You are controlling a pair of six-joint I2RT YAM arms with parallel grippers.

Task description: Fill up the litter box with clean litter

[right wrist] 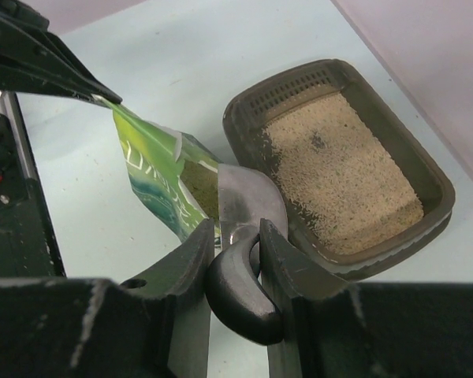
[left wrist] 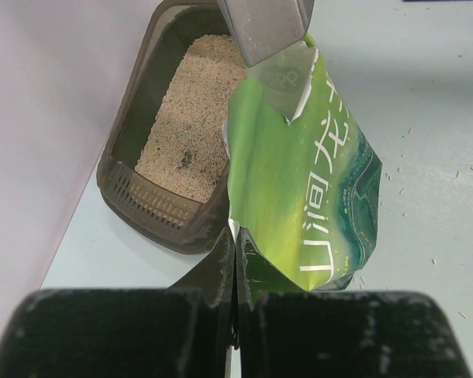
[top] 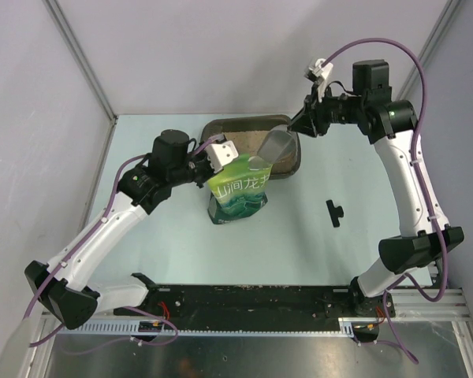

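While left gripper (left wrist: 235, 244) pinches green pouch (left wrist: 307, 181) | print: 山涧龙

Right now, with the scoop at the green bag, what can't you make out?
- Top external: the near side of the litter box is hidden behind the scoop and green bag.
- Right wrist: the scoop's front is at the bag's mouth, and its load is hidden.
- Left wrist: the scoop's handle is cut off by the top edge.
- Top external: the small black item is too small to identify.
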